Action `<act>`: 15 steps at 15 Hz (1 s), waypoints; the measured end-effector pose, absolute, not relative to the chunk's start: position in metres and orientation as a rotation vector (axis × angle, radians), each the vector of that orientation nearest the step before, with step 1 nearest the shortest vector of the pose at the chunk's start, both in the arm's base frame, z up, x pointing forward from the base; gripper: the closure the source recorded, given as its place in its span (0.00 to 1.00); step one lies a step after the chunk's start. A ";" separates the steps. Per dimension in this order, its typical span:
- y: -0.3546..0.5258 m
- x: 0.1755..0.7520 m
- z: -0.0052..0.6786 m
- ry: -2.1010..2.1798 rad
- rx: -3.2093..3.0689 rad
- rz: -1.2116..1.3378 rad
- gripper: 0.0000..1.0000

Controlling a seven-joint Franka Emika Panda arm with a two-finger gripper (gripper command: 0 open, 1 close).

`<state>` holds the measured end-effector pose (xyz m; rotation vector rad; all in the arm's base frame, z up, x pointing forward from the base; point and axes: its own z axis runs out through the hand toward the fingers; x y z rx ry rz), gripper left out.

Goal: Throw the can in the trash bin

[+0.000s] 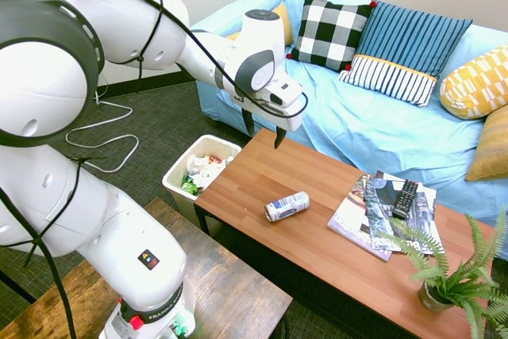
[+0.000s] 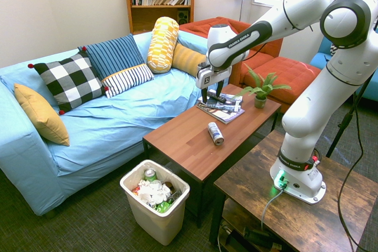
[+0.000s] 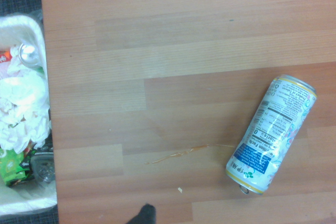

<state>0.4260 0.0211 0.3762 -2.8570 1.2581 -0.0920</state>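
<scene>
The can is silver-white with a blue label and lies on its side on the wooden coffee table. My gripper hangs open in the air above the table, clear of the can and holding nothing. The white trash bin stands on the floor against the table's end, filled with crumpled paper and green and red scraps.
Magazines with a black remote on top lie further along the table, and a potted fern stands at its far end. A blue sofa with cushions runs alongside.
</scene>
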 end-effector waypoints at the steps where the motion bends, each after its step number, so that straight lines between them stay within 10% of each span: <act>1: 0.021 0.427 0.376 1.258 -2.857 -0.090 0.00; 15: -0.044 0.478 0.179 1.885 -2.586 0.129 0.00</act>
